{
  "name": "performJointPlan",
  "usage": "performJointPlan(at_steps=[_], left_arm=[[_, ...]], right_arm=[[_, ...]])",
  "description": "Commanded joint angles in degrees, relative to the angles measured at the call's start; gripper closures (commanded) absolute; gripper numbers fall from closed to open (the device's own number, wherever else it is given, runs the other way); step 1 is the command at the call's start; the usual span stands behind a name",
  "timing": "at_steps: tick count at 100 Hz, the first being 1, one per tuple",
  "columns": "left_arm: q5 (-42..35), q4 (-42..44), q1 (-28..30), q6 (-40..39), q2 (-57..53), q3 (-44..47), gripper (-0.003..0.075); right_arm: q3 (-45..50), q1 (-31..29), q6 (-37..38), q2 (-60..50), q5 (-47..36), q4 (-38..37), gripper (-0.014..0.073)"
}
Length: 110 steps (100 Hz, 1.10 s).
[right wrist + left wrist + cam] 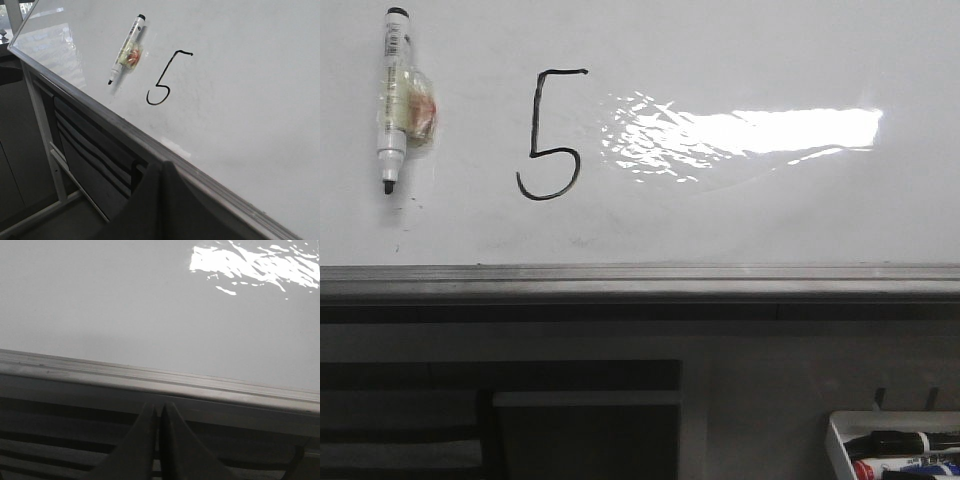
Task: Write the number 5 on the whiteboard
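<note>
A thin black number 5 (552,135) is drawn on the glossy whiteboard (740,210), left of the bright reflection. It also shows in the right wrist view (165,80). A white marker (392,98) with a black cap and tip hangs on the board to the left of the digit, with clear tape over its middle; it also shows in the right wrist view (126,49). My left gripper (159,410) is shut and empty, below the board's grey rail (160,382). My right gripper (165,167) is shut and empty, by the rail. Neither gripper shows in the front view.
A small white tray (845,440) with several markers stands at the lower right below the board. Dark slatted panels (500,400) and a metal frame (42,130) lie under the rail.
</note>
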Motion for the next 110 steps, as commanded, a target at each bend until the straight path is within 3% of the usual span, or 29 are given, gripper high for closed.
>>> performJointPlan(at_steps=[1, 11, 20, 32, 63, 94, 103, 110], left_arm=[[-3.1, 0.1, 0.2, -0.4, -1.6, 1.0, 0.0741], [-3.1, 0.1, 0.2, -0.4, -1.6, 1.0, 0.0741], [-3.1, 0.1, 0.2, -0.4, -1.6, 1.0, 0.0741], [-3.1, 0.1, 0.2, -0.4, -1.6, 1.0, 0.0741], [-3.1, 0.1, 0.2, -0.4, -1.6, 1.0, 0.0741], [-3.1, 0.1, 0.2, -0.4, -1.6, 1.0, 0.0741], [-3.1, 0.1, 0.2, -0.4, -1.6, 1.0, 0.0741], [-3.1, 0.1, 0.2, -0.4, -1.6, 1.0, 0.0741]], right_arm=[[-1.5, -0.5, 2.1, 0.2, -4.9, -3.1, 0.0655], [-1.5, -0.6, 13.4, 0.2, -5.0, -13.6, 0.0655], [-1.5, -2.1, 17.9, 0.2, -5.0, -18.2, 0.0655], [-1.5, -7.9, 18.0, 0.2, -5.0, -18.2, 0.0655], [-0.4, -29.9, 18.0, -0.7, -5.0, -18.2, 0.0655], [11.2, -39.8, 18.0, -16.2, -2.4, -18.2, 0.0655], [13.9, -41.0, 18.0, -16.1, -3.0, -18.0, 0.0655], [13.7, -41.1, 18.0, -16.3, 2.5, -18.0, 0.0655]])
